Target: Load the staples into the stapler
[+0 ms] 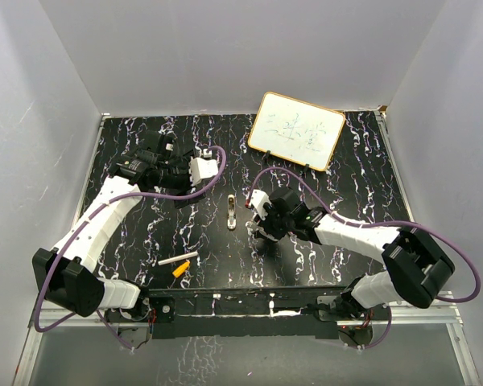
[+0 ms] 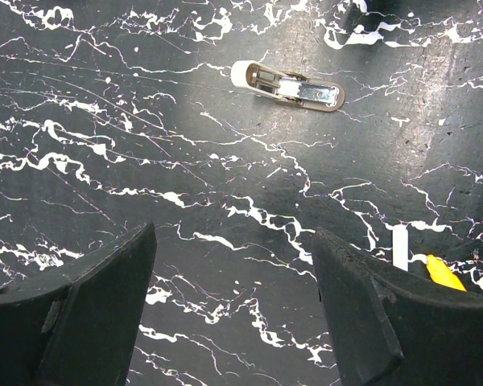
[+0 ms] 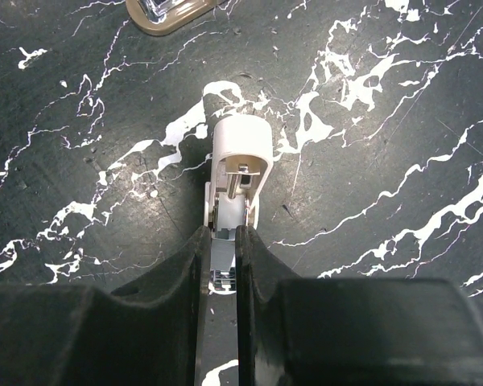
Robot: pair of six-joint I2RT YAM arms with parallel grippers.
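Note:
My right gripper (image 3: 224, 230) is shut on something small and grey, held over the stapler (image 3: 241, 157), a small white and light-grey piece. It rests on the black marbled table, its hollow side with metal parts facing the camera. A ribbed metal bit shows between the fingers; I cannot tell whether it is the staples. From above, the right gripper (image 1: 258, 215) is at table centre. A slim beige piece with a white end and metal channel (image 2: 286, 86) (image 1: 231, 211) lies flat just left of it, apart from the one under the gripper. My left gripper (image 2: 233, 235) (image 1: 199, 169) hovers open and empty, farther back and left.
A white stick (image 1: 177, 260) (image 2: 399, 245) and an orange piece (image 1: 180, 271) (image 2: 444, 273) lie near the front left. A small whiteboard (image 1: 296, 130) leans at the back right. Grey walls close in the table (image 1: 370, 185) on three sides.

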